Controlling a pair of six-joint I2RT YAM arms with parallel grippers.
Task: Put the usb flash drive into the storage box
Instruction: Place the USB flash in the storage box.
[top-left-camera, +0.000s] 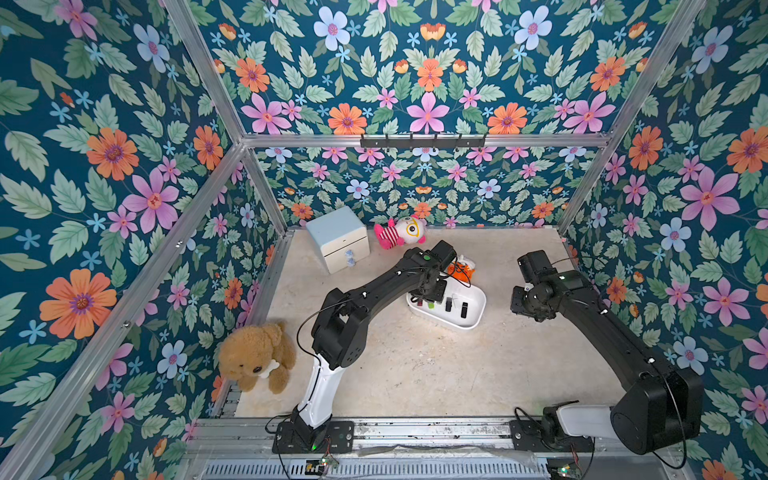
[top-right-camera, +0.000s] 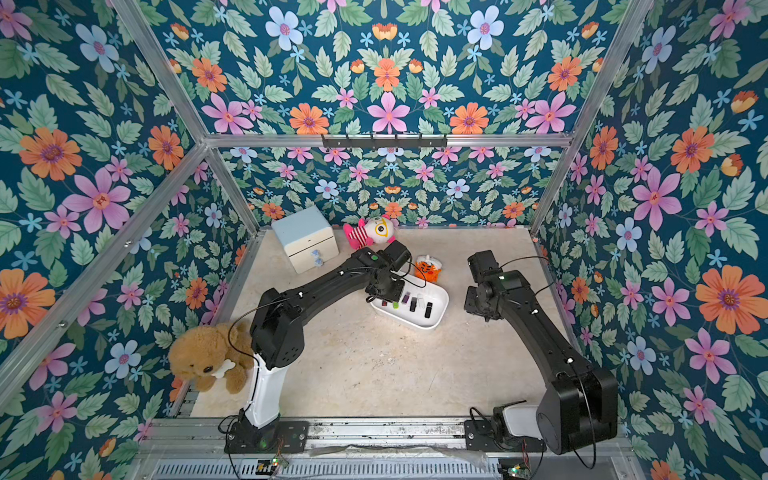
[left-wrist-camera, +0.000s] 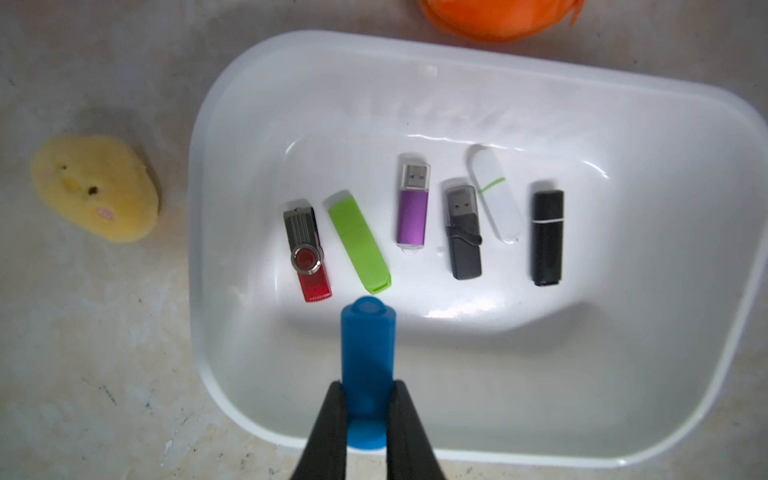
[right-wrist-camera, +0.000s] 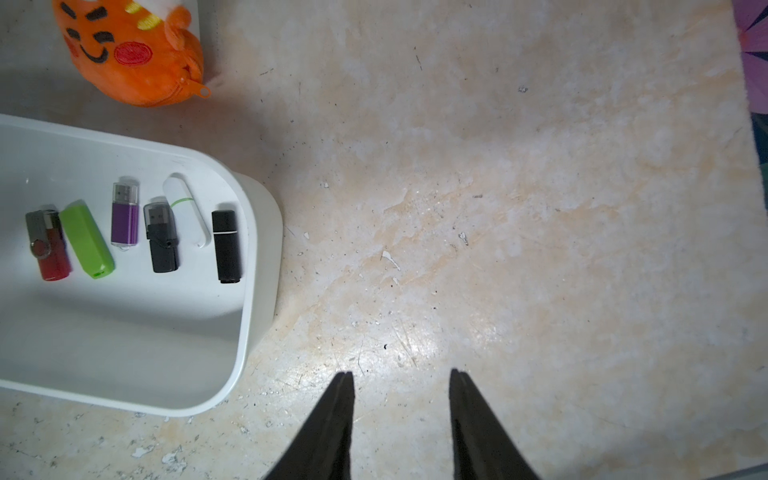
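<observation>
Blue usb flash drive (left-wrist-camera: 367, 353) held over white storage box (left-wrist-camera: 457, 95).

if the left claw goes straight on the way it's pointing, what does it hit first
Probably the bare floor of the storage box. The left claw, shut on the blue drive, points into it, drive tip leading, just short of the green drive. Depth is unclear.

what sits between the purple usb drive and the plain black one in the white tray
Two drives: a dark grey flash drive with clear cap and a white rounded flash drive with green ring. Both wrist views show them.
</observation>
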